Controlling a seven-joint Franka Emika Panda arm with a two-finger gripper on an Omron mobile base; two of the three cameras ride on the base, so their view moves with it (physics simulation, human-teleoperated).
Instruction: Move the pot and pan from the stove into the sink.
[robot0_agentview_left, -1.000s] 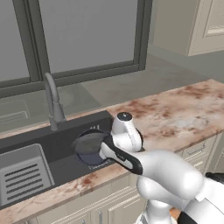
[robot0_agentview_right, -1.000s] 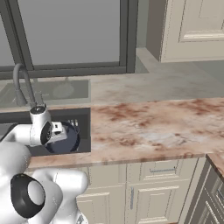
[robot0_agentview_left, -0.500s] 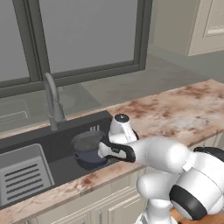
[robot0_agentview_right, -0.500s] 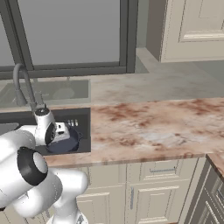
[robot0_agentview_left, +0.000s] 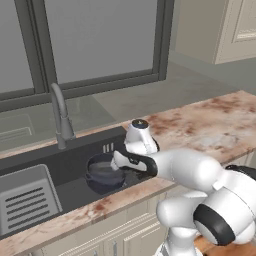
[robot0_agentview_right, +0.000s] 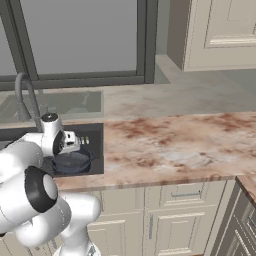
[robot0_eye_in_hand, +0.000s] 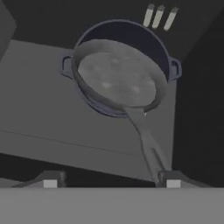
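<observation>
Directly ahead of the claw (robot0_eye_in_hand: 111, 180), whose jaws stand apart with the handle at one tip, the pan (robot0_eye_in_hand: 117, 78) rests tilted on the pot (robot0_eye_in_hand: 131, 43) inside the sink (robot0_agentview_left: 75, 155), so withdrawing carelessly could snag it off.

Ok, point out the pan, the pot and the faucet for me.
pan (robot0_eye_in_hand: 116, 78), hand view, on its flat grey base.
pot (robot0_eye_in_hand: 146, 39), hand view, on the dark inner wall behind the pan.
faucet (robot0_agentview_left: 59, 107), left base view, on its upright curved neck.
</observation>
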